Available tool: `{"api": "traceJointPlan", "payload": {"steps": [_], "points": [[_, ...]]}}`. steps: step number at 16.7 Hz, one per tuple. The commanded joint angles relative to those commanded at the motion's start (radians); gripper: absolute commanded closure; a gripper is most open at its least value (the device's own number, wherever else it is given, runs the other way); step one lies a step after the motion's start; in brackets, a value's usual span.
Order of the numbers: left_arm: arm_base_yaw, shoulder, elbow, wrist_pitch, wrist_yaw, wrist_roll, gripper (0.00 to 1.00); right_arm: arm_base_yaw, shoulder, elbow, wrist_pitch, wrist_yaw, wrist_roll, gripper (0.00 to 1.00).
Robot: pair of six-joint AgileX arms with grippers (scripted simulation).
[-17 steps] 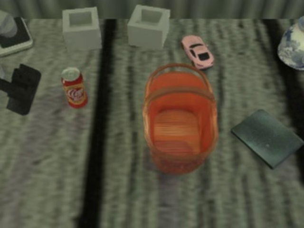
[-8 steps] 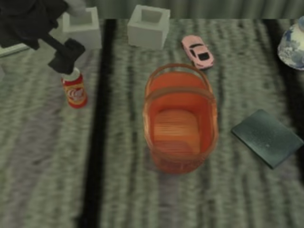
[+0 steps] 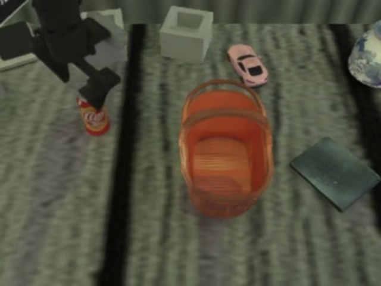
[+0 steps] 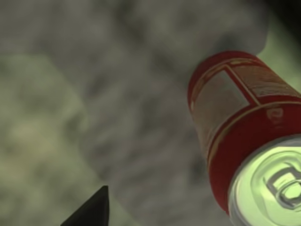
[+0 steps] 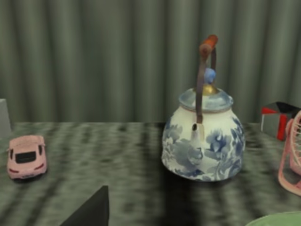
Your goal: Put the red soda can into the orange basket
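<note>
The red soda can (image 3: 95,120) stands upright on the left part of the table. Its silver top is hidden in the top view by my left gripper (image 3: 97,94), which hangs right over it. In the left wrist view the red soda can (image 4: 240,127) fills one side, close up, and one dark fingertip (image 4: 96,212) shows well apart from it. The fingers are open and hold nothing. The orange basket (image 3: 262,128) stands empty in the middle of the table, to the right of the can. Of my right gripper, parked off the top view, one fingertip (image 5: 96,209) shows.
A white square box (image 3: 186,33) stands at the back, and another (image 3: 113,47) is partly under my left arm. A pink toy car (image 3: 247,64) lies behind the basket, and a blue-and-white teapot (image 3: 366,56) and a dark green book (image 3: 334,173) lie right of it.
My left arm has swung in from the table's left edge to the back left, then come down over the can's top. The can and basket have not moved.
</note>
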Motion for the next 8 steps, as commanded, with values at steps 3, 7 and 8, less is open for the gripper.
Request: {"api": "traceJointPlan", "payload": {"steps": [3,7,8], "points": [[0.0,0.005,0.005,-0.002,0.0,0.001,0.0,0.0,0.0,0.0,0.0,0.0,0.0,0.0],[0.002,0.004,-0.015,0.018,-0.001,0.003,0.0,0.0,0.0,0.0,0.0,0.0,0.0,0.0],[0.001,0.005,-0.04,0.042,-0.001,0.003,0.0,0.0,0.0,0.0,0.0,0.0,0.0,0.0]]}}
